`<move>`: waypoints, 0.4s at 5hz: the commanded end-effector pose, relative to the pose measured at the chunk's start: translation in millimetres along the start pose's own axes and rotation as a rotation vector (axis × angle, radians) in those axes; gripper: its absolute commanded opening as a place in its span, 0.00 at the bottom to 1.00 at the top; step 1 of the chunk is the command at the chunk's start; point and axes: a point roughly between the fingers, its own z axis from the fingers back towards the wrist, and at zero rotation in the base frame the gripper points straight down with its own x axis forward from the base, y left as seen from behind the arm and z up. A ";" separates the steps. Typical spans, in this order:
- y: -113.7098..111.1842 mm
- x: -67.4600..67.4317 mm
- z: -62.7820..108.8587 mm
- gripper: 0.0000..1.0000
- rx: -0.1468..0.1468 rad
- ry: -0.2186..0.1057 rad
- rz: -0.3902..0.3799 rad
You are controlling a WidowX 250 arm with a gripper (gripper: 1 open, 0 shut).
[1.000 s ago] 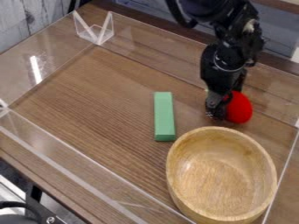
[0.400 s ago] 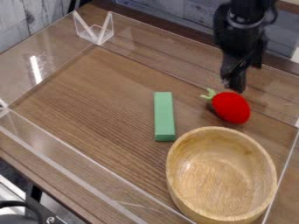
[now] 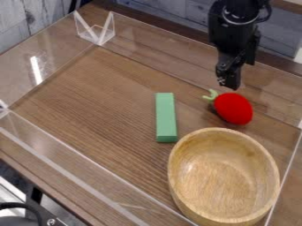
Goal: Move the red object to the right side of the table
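One red object [image 3: 234,108] lies free just below the open pincer [image 3: 229,81].

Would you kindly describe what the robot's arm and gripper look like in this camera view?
The arm is black throughout, with a bulky, rounded, glossy wrist housing. It tapers into a narrow black gripper with slim dark fingers. No markings or loose cables are clearly visible.

Arm enters from top right; gripper [image 3: 228,79] points steeply down, jaws spread, nothing held between them.
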 end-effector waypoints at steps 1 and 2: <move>-7.0 -9.5 19.6 1.00 -0.073 -0.002 -0.008; -4.1 -15.9 16.2 1.00 -0.068 -0.015 -0.012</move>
